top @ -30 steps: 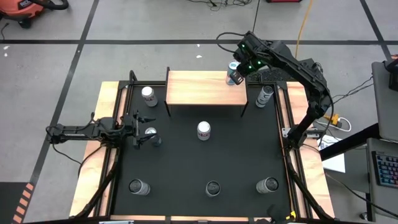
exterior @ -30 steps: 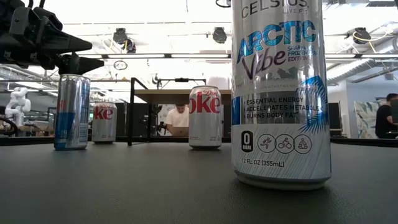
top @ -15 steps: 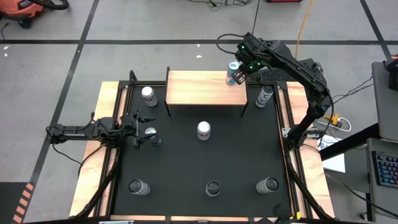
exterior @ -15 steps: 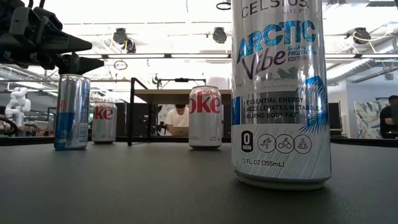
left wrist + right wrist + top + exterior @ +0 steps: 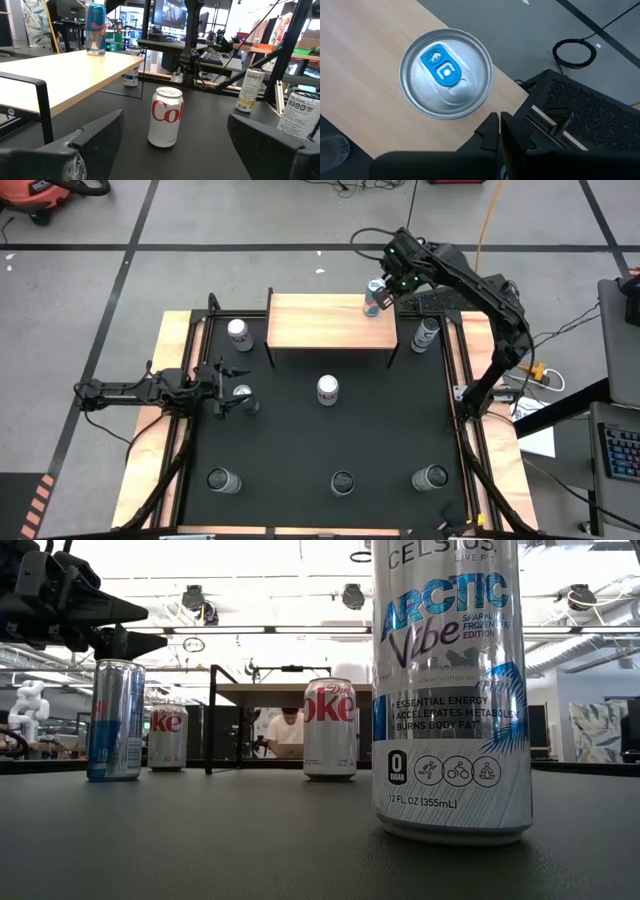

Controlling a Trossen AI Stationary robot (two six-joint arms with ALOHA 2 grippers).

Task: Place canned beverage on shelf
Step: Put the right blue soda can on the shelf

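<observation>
The right gripper, pinched shut and empty, hangs just above and beside the can standing near the shelf corner; it should lift straight clear without clipping the rim. Compared with a second ago, it has drawn slightly back. The left gripper waits open.

Right claw closed, arm raised; left claw spread, low.

blue can upright on shelf corner, right gripper above.
</observation>
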